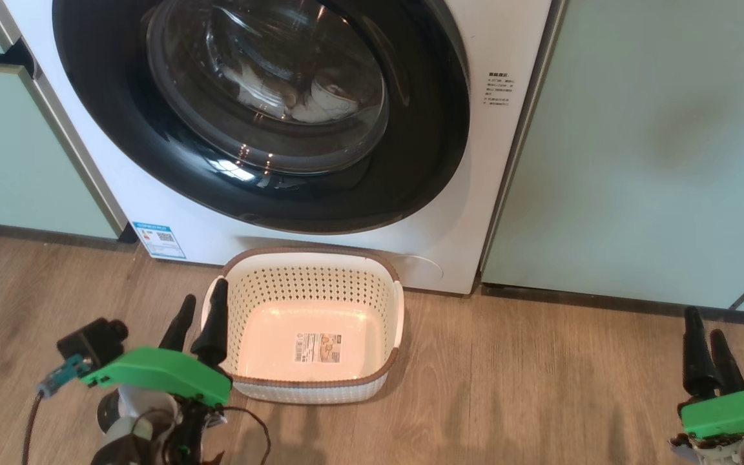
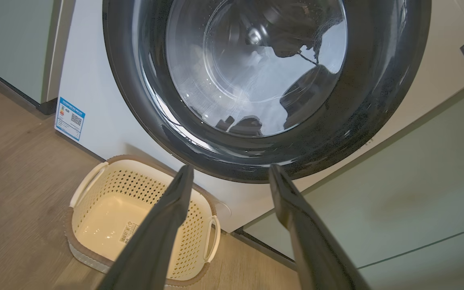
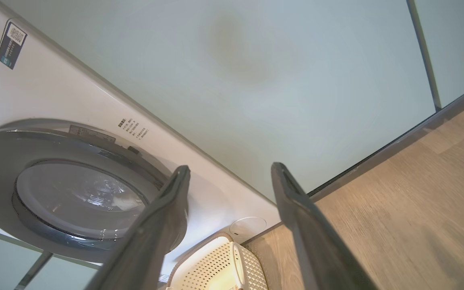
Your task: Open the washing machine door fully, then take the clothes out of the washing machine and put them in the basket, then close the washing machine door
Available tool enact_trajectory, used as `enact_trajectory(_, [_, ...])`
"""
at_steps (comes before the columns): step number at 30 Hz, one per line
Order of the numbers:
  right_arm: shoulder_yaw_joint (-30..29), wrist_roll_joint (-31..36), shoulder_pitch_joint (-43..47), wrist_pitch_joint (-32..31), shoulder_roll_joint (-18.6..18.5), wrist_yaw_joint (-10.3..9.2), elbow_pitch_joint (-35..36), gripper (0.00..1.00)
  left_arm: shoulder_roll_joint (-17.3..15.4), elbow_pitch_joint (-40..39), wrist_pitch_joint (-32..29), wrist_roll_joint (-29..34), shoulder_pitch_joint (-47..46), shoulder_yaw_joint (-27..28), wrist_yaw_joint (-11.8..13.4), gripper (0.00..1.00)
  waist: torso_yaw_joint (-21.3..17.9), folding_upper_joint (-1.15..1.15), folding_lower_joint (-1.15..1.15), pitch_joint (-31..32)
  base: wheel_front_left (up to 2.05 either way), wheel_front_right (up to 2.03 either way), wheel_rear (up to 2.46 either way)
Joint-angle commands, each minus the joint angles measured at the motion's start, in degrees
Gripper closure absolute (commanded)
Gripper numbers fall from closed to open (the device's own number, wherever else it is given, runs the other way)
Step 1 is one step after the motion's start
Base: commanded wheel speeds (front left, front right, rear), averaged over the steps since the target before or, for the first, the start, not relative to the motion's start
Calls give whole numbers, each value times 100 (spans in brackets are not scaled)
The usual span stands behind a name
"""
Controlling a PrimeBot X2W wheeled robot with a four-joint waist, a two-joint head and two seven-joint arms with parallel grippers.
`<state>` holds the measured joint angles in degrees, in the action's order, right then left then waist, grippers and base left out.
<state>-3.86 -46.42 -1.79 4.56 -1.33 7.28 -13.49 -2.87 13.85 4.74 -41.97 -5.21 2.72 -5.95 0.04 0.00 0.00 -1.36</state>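
Our left gripper (image 1: 205, 294) sits at the lower left with its two dark fingers spread apart and holding nothing. Its inner finger overlaps the left handle of the basket (image 1: 310, 253) in the head view, though we cannot tell whether they touch. In the left wrist view the same gripper (image 2: 231, 169) points up at the lower rim of the washing machine door (image 2: 377, 100), with the basket (image 2: 95, 177) lower and to the left. Our right gripper (image 1: 703, 323) is also spread and empty, well apart from the basket, out over the wooden floor (image 1: 540, 387) in front of a pale green cabinet panel (image 1: 637, 161). The door (image 1: 423, 129) sits slightly ajar on the white washing machine (image 1: 469, 226), and its top is cut off by the picture's edge. Behind the glass we see pale shapes (image 1: 320, 103), but reflections make them hard to identify. The basket stands on the floor just beside the machine's base, directly below the door, with only a sticker (image 1: 318, 347) on its bottom. A blue label (image 1: 159, 240) marks the machine's lower left corner.
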Motion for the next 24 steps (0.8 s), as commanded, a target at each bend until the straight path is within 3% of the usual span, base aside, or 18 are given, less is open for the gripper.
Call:
enact_trajectory(1, [78,234,-325,97,-85,12,239,0,-135,-218,83,213,-322,44,36,0,0,0,0,2,0,0,0])
enact_trajectory(24, [237,2441,-491,486,-113,15,374,0,-540,-209,470,1928,-548,-498,563,0,-11,0,0,-19,0,0,0])
